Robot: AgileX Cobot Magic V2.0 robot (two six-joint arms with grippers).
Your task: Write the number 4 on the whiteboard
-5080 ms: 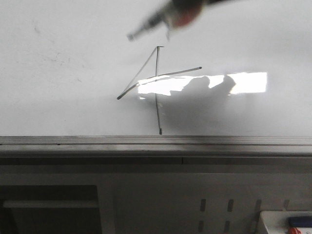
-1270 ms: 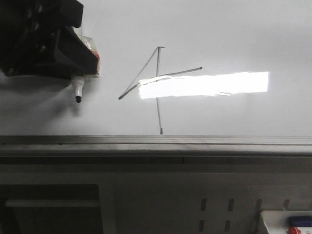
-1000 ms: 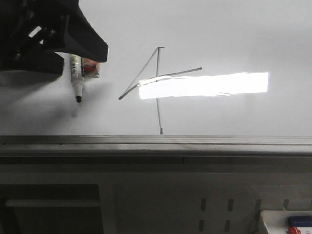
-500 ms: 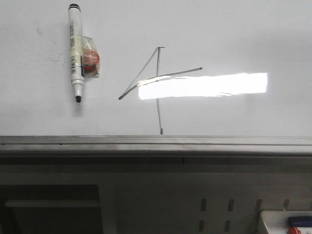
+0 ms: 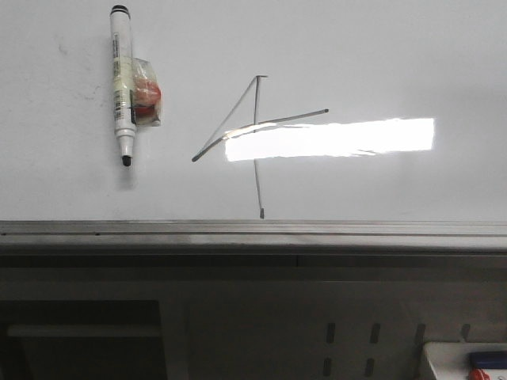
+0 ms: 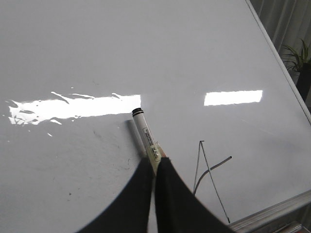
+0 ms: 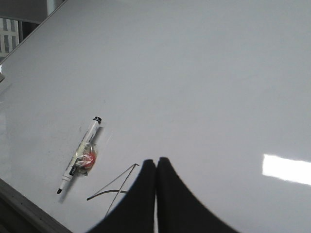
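Frame edge: the grey metal frame (image 5: 253, 229) runs along the near side of the whiteboard (image 5: 396, 47); no contact with anything.
Number 4: the number 4 (image 5: 255, 142) sits just beyond the frame, near the board's middle in the front view. 3 strokes are present: diagonal, slanted crossbar, long vertical. Its long axis runs near to far, the foot of the vertical almost at the frame, the apex away from it. A bright reflection (image 5: 329, 138) overlies the crossbar.
Marker: the marker (image 5: 121, 83) lies flat on the board, apart from the figure on the left-arm side. Long axis parallel to the vertical stroke; uncapped tip towards the frame, butt end away. A small red-and-clear packet (image 5: 146, 99) is fixed to its barrel.
Left gripper: left gripper (image 6: 154, 174), jaws pressed together with nothing between them, hanging over the marker in its own view; contact cannot be confirmed.
Right gripper: right gripper (image 7: 156, 184), jaws together, empty, above the board.
Task status: judged complete.
Risk: an uncapped tip resting on the board may leave a stray mark if nudged or rolled; a low arm pass may smear the strokes.
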